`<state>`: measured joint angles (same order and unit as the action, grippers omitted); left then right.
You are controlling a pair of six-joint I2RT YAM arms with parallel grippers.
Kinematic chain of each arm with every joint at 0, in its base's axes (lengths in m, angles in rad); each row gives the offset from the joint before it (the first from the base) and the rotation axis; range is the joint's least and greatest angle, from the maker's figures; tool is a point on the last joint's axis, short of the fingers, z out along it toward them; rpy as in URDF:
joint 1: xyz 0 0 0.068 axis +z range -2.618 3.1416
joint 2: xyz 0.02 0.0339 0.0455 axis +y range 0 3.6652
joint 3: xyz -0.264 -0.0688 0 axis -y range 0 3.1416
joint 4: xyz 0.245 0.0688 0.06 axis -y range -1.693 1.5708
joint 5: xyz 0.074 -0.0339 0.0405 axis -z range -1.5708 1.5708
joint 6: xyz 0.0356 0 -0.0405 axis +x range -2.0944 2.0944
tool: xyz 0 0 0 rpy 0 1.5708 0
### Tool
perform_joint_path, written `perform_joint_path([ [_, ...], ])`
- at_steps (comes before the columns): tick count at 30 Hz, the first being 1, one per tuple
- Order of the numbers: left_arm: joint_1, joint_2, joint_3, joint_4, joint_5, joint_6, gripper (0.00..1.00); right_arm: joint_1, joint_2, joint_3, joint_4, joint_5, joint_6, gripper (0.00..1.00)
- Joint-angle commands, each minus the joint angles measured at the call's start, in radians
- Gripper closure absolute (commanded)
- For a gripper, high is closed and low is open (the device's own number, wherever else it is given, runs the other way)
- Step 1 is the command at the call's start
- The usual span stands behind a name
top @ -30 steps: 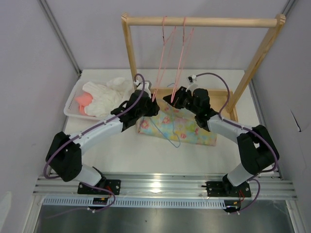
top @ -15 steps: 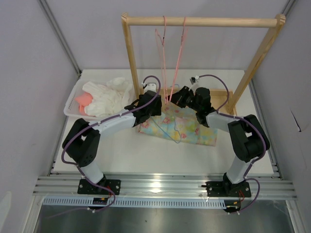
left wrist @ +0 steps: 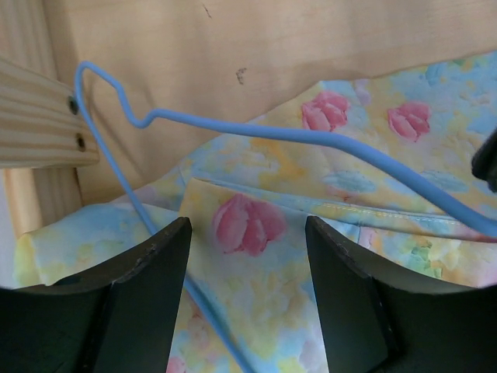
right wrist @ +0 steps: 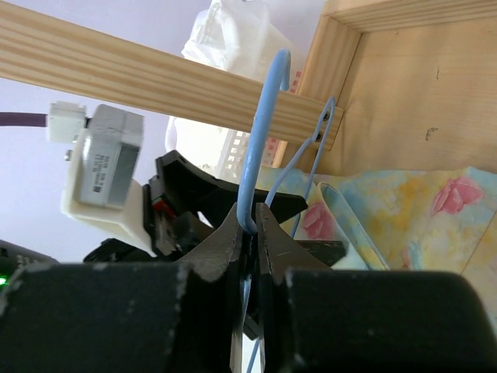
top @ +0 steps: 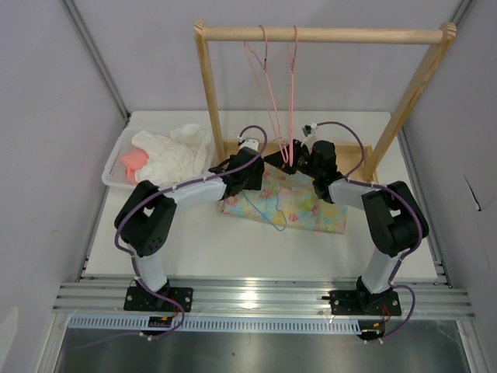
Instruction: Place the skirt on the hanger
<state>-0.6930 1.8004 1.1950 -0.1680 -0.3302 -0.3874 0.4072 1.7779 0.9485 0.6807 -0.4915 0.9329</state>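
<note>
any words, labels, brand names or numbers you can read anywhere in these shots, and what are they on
No text can be read in any view.
skirt: flower print only, no lettering.
hanger and wooden rack: bare, no marks.
white camera module: no legible label on the faces shown.
arm base fittings: any markings there are too small to read.

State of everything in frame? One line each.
skirt: lying on the table, not on any hanger
hanger: hook pinched in the right gripper, frame over the skirt
left gripper: open, empty, just above the skirt
right gripper: shut on the hanger hook
pink hangers: hanging on the rod
white cloth: bunched in the tray
</note>
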Motion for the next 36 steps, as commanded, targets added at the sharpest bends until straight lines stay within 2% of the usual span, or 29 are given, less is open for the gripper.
perform_joint_path([
  [1,0.006,0.028,0.057,-0.005,0.051,0.009,0.35,0.008,0.018,0.004,0.046,-0.076,0.03,1.0],
  [5,0.006,0.02,0.04,0.007,0.057,-0.004,0.43,0.007,0.012,0.001,0.045,-0.079,0.027,1.0],
  [6,0.006,0.019,0.044,0.004,0.059,-0.004,0.52,0.007,0.009,0.001,0.039,-0.078,0.023,1.0],
  [8,0.006,0.011,0.048,0.002,0.062,-0.005,0.6,0.008,0.0,0.006,0.019,-0.071,0.012,1.0],
  [9,0.007,0.008,0.049,0.001,0.065,-0.002,0.69,0.008,-0.002,0.007,0.014,-0.07,0.003,1.0],
  [11,0.007,-0.004,0.054,-0.007,0.063,-0.002,0.79,0.007,-0.011,0.007,-0.001,-0.064,-0.006,1.0],
  [13,0.007,-0.019,0.046,-0.007,0.065,-0.001,0.94,0.008,-0.018,0.007,-0.012,-0.059,-0.019,1.0],
  [15,0.006,-0.048,0.04,-0.014,0.066,-0.002,1.0,0.008,-0.029,0.004,-0.023,-0.056,-0.031,1.0],
  [29,-0.04,-0.306,-0.132,0.061,0.184,0.053,1.0,0.033,-0.153,0.012,-0.302,-0.007,-0.238,1.0],
  [30,-0.048,-0.324,-0.185,0.08,0.2,0.074,1.0,0.033,-0.159,0.01,-0.308,-0.007,-0.244,1.0],
  [36,-0.082,-0.443,-0.286,0.11,0.238,0.094,1.0,0.053,-0.189,-0.031,-0.288,-0.047,-0.264,1.0],
])
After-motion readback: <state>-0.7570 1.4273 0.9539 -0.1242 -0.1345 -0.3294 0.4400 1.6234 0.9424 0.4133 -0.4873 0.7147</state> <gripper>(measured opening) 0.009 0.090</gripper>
